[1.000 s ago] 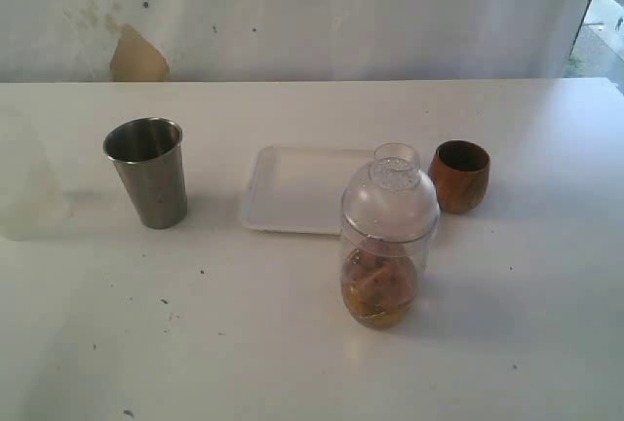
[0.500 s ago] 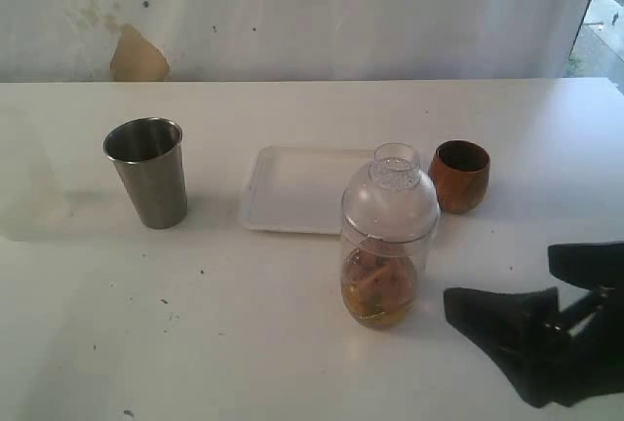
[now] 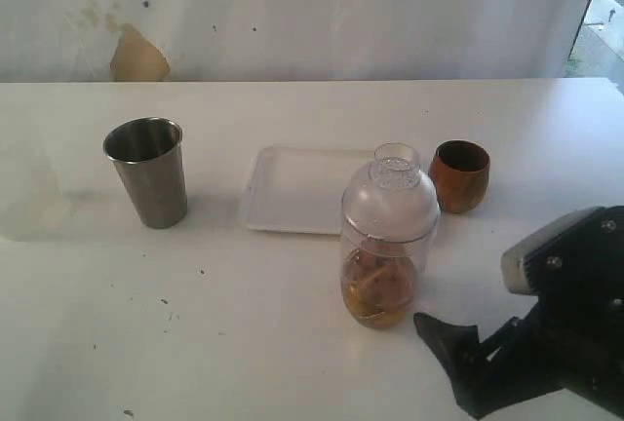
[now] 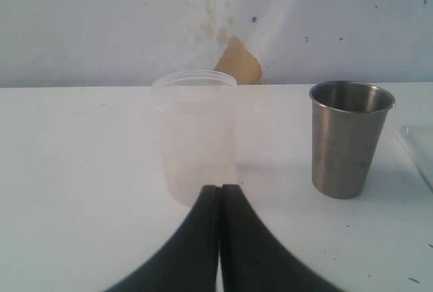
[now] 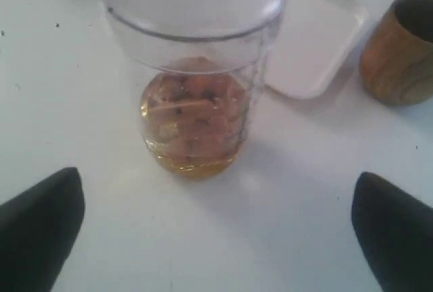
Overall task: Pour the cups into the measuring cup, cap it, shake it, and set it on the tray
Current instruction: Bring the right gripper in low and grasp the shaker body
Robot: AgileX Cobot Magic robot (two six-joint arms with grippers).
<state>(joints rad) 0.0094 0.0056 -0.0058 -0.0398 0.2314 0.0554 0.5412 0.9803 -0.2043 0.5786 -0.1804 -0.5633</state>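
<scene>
Since a second ago the right gripper [image 5: 216, 197] has come in, fingers wide apart, facing the measuring cup [image 3: 389, 236], which stands capped just beside the tray [image 3: 292, 192]. Its smooth plastic is probably slippery and bottom-heavy; grip the straight wall. The left gripper [image 4: 220, 197] has its fingers pressed together.

Counts: 3 plain cups, each a different kind: 1 steel tumbler [image 3: 147, 172], 1 brown wooden cup [image 3: 459, 176], 1 milky translucent cup [image 4: 196, 136] (clear only in left wrist view). 1 clear measuring cup [image 3: 380, 289], 1 domed lid [image 3: 390, 202]. 1 white tray [image 3: 292, 192]. 1 table [image 3: 244, 343].
</scene>
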